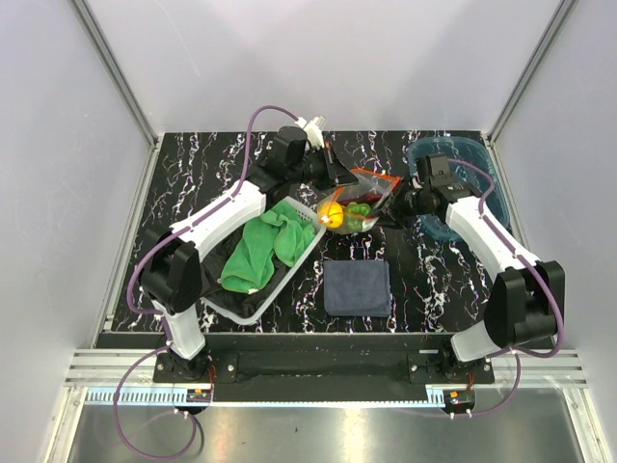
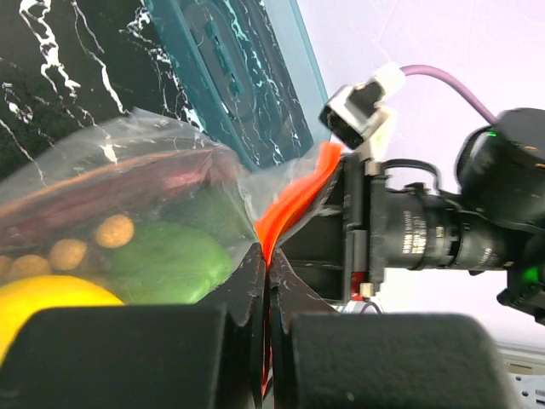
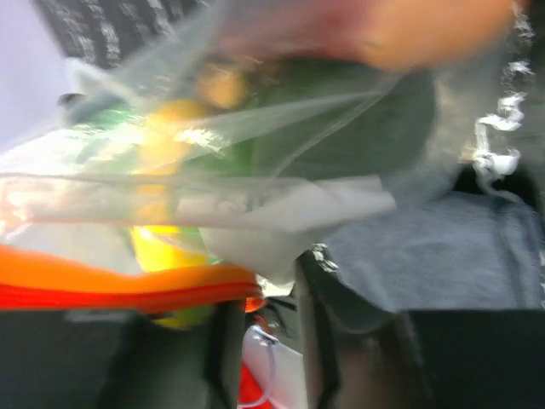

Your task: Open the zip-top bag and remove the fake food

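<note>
inside bag [image 3: 281, 200], fake food [image 3: 341, 111] v. blurry

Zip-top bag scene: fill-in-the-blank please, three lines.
The left pincer is shut on the zip-top bag's orange-red ____ strip.
The fake food sits ____ the bag.
The white basket holds the ____ cloth.
Missing: zip; inside; green.

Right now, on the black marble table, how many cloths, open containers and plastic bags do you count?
Cloths: 2 (green cloth, dark blue cloth)
Open containers: 2 (white plastic basket, translucent blue plastic tray)
Bags: 1 (clear plastic zip-top bag)
Total: 5
</note>
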Robot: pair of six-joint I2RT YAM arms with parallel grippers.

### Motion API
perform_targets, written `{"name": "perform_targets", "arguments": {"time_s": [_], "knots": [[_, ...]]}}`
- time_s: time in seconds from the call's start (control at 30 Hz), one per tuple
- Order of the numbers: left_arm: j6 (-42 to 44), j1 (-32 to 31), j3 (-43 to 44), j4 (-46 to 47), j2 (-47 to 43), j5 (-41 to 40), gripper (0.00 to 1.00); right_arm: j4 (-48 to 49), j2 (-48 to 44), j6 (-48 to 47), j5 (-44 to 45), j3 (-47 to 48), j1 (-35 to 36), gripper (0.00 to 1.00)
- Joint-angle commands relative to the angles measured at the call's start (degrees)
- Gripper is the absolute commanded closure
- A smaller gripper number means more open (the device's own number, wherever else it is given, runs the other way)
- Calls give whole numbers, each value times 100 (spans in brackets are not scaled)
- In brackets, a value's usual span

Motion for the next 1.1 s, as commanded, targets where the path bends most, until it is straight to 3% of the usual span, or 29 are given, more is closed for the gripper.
{"name": "perform_targets", "arguments": {"time_s": [0.0,0.07,0.2,0.4,0.57,0.7,0.87,1.07], "knots": [[171,-20,6,839,-81,-35,100,-829,-245,-335,404,402,52,81],[435,-20,67,639,-46,-219,100,-1066,-299,-554,396,542,43,100],[585,77,234,409,-71,-342,100,-1926,25,-1125,177,911,52,100],[1112,200,875,-267,42,-756,100,-3024,334,-2224,563,1489,52,100],[1297,218,841,-312,139,-766,100,-3054,211,-2339,20,1545,61,100],[939,209,597,-23,227,-336,100,-2878,501,-2489,-78,1316,61,84],[682,200,472,461,271,-27,100,-3132,361,-2577,334,1877,61,59],[445,200,349,918,271,254,100,-3028,141,-2560,274,2730,201,54]]}}
